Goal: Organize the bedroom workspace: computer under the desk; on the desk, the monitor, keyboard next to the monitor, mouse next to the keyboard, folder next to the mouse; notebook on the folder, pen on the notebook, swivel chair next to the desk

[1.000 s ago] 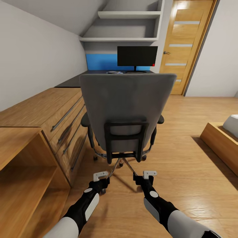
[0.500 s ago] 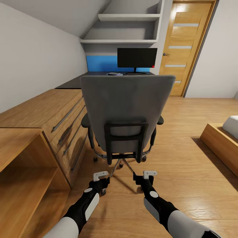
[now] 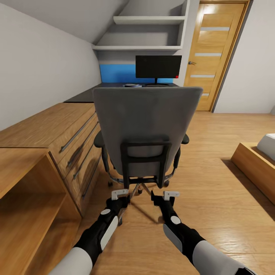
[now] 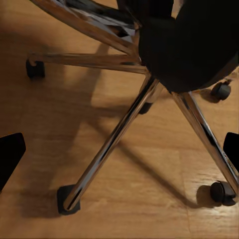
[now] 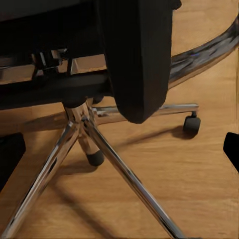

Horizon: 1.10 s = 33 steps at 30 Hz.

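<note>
Two open hands, left hand (image 3: 120, 194) and right hand (image 3: 168, 194), low behind grey swivel chair (image 3: 147, 126) with chrome star base, black-screened monitor (image 3: 158, 67) on long black bench (image 3: 86, 93) beyond.

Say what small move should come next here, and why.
Probably raise both claws toward the black frame on the swivel chair back. The left claw and right claw hang low, open and empty, behind the chrome base, and the chair stands short of the desk.

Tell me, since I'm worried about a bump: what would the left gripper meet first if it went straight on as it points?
Probably the grey swivel chair's chrome star base: its legs fill the left gripper's line of sight, with wooden floor beneath. Depth is unclear.
</note>
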### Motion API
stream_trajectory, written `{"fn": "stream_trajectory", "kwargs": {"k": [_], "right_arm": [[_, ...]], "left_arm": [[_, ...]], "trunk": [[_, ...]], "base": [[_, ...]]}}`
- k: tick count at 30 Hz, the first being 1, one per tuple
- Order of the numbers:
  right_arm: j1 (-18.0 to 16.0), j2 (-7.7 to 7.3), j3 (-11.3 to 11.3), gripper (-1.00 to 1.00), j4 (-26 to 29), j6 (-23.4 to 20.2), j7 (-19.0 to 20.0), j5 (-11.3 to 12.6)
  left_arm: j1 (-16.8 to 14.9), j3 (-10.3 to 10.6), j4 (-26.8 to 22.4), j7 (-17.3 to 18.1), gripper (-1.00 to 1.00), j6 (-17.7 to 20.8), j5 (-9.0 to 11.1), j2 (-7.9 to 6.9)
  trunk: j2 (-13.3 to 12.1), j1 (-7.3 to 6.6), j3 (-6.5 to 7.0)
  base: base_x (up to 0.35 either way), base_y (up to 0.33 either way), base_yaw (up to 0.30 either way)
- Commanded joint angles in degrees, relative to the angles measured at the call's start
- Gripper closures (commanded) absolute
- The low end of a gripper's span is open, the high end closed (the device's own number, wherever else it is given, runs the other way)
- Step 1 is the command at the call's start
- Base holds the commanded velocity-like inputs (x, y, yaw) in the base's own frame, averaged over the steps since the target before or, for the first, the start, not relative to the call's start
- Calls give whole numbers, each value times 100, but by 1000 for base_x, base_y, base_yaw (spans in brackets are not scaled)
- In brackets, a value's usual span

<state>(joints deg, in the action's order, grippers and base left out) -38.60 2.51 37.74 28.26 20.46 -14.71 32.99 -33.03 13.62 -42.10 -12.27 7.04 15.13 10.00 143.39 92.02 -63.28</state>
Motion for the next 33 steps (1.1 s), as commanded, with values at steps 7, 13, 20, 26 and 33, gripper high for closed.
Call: {"fn": "stream_trajectory", "kwargs": {"k": [7, 13, 20, 26, 33], "right_arm": [[-1, -19, 49, -100, -7, 484, -185, 50], [1, -127, 62, -100, -8, 540, -197, 50], [9, -165, 66, -100, -13, 555, -192, 50], [10, -163, 67, -100, -20, 556, -179, 50], [11, -163, 74, -100, -22, 556, -171, 50]], "left_arm": [[-2, -6, -181, -75, -100, 140, 41, 0], [-2, 1, -191, -67, -100, 140, 47, 0], [-2, 1, -186, -54, -100, 140, 44, 0], [-2, 9, -185, -48, -100, 140, 38, 0], [-2, 9, -185, -45, -100, 140, 34, 0]], "trunk": [[2, -1, -5], [2, -1, -5], [2, -1, -5], [2, -1, -5], [2, -1, -5]], "base": [[0, 0, 0], [0, 0, 0], [10, 0, 0], [138, 0, 0], [221, 0, 0]]}}
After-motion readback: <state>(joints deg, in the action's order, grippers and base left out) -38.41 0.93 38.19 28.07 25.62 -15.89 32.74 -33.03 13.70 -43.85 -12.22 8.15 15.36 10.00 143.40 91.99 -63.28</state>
